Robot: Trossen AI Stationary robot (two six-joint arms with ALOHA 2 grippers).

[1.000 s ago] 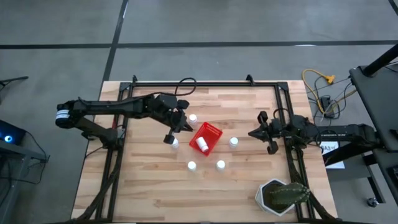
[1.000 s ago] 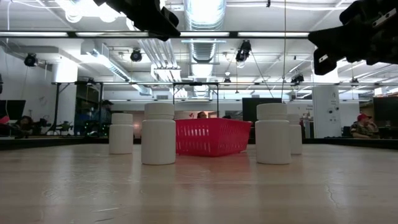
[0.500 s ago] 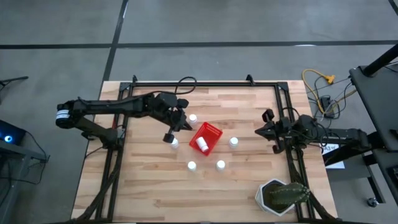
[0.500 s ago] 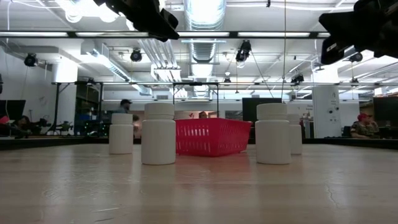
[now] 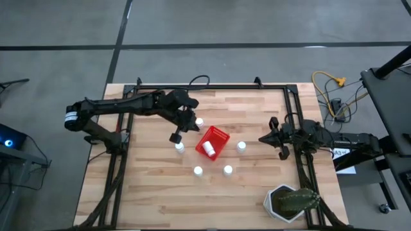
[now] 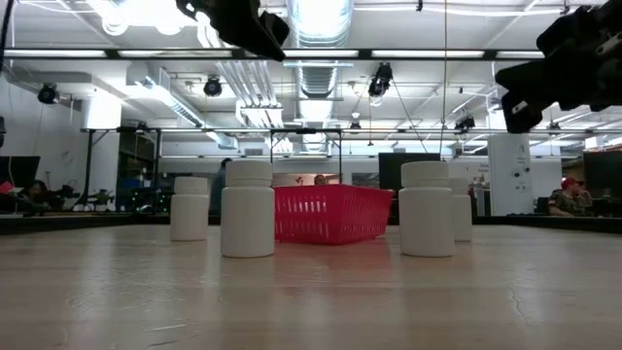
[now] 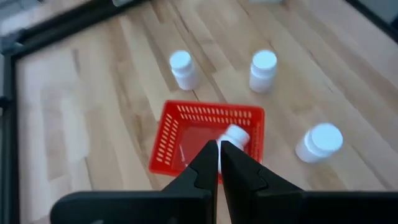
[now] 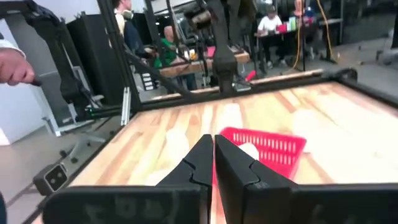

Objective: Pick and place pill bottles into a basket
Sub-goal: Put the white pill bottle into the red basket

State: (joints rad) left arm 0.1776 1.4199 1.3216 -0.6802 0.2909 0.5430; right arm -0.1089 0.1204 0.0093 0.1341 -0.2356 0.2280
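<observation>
1. High view: the left gripper (image 5: 174, 137) has shifted slightly toward the back of the table and now hangs just off the far-left side of the red basket (image 5: 212, 142), fingers pressed together and carrying nothing. One pill bottle (image 5: 209, 148) lies inside the basket; five more stand on the table (image 5: 154, 186) around it, the closest one (image 5: 180, 147) just beside the gripper. The right gripper (image 5: 275, 137) has swung a little and sits near the table's right edge, well apart from the basket, also closed and empty.

2. Low view: both arms are up near the top edge, clear of the standing bottles. Two bottles (image 6: 248, 208) (image 6: 427, 208) stand in front of the basket (image 6: 330, 213), one on each side.

3. Left wrist view: its closed fingers (image 7: 205, 167) point down at a slant toward the basket (image 7: 186, 122), with the lying bottle (image 7: 234, 137) just past the tips.

4. Right wrist view: closed fingers (image 8: 202, 155) aim at the basket (image 8: 273, 144) far ahead.

5. Judgement: one bottle looks delivered, five remain; the left gripper must open before taking the bottle beside it.
</observation>
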